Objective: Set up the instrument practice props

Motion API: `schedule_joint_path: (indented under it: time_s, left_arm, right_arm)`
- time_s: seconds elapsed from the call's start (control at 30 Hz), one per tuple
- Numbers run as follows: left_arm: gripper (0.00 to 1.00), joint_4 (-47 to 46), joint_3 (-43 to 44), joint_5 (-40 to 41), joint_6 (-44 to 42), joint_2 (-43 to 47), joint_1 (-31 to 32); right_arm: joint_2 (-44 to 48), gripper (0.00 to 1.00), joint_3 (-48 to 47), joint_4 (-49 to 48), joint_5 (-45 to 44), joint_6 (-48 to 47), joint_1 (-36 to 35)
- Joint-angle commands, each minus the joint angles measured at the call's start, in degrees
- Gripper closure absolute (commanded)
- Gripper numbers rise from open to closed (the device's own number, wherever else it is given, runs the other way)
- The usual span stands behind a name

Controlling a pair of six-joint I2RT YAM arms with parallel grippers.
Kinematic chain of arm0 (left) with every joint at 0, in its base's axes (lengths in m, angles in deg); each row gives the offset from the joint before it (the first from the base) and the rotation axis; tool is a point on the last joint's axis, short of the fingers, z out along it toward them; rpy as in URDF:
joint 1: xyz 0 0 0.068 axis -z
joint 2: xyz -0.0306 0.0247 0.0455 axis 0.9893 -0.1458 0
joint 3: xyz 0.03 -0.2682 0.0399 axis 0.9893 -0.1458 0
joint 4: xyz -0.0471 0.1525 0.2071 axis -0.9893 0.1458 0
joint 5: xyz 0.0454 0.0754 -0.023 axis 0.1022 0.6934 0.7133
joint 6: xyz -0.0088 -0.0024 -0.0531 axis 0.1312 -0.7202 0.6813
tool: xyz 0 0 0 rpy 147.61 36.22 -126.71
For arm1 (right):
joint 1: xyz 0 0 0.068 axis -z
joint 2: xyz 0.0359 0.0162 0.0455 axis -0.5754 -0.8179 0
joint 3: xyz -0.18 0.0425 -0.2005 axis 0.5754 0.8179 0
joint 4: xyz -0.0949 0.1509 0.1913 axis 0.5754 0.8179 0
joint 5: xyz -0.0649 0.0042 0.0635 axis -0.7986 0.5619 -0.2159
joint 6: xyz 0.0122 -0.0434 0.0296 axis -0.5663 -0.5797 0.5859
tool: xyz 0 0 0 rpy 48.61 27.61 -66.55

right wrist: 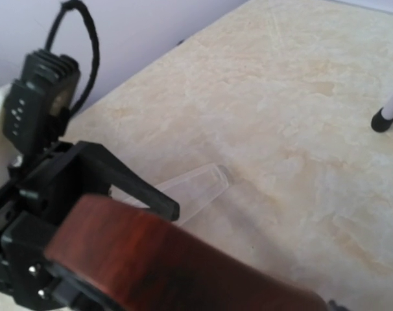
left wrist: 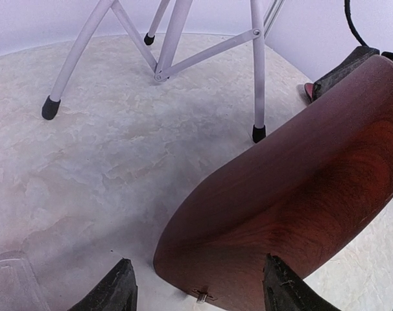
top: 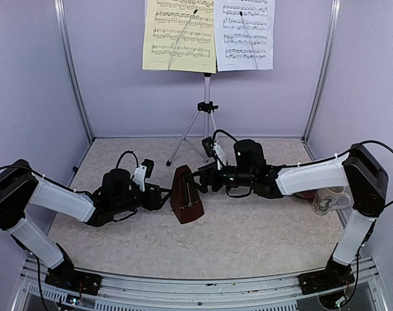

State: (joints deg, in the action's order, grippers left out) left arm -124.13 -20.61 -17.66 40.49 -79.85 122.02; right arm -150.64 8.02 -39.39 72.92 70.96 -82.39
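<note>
The white tripod music stand (top: 207, 107) stands at the back. It carries a yellow sheet (top: 179, 34) and a white sheet (top: 247, 34). The brown pyramid metronome (top: 186, 201) stands upright mid-table between my grippers. My left gripper (top: 161, 197) is open; in the left wrist view (left wrist: 200, 288) its fingertips straddle the metronome's lower edge (left wrist: 300, 194). My right gripper (top: 200, 182) closes on the metronome's upper right side. In the right wrist view the metronome (right wrist: 170, 265) fills the bottom and hides the fingers.
A floral white mug (top: 326, 202) and a red dish (top: 307, 193) sit at the right behind my right forearm. A clear plastic piece (right wrist: 196, 186) lies on the table by the left gripper. The stand's legs (left wrist: 164, 65) spread just behind the metronome.
</note>
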Motion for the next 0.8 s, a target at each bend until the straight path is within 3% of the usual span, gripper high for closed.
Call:
schedule_joint_path:
  time_s: [0.0,0.77]
  left_arm:
    - [0.35,-2.05,1.16,0.44,-0.45,-0.68,0.64]
    - [0.35,-1.71,1.26,0.75,-0.70,-0.76,0.72]
  right_arm:
    - [-1.11,0.16,-2.08,1.91,-1.28,-1.00,-1.18]
    - [-0.88,0.55,-0.75,2.87,-3.20,-1.29,-1.59]
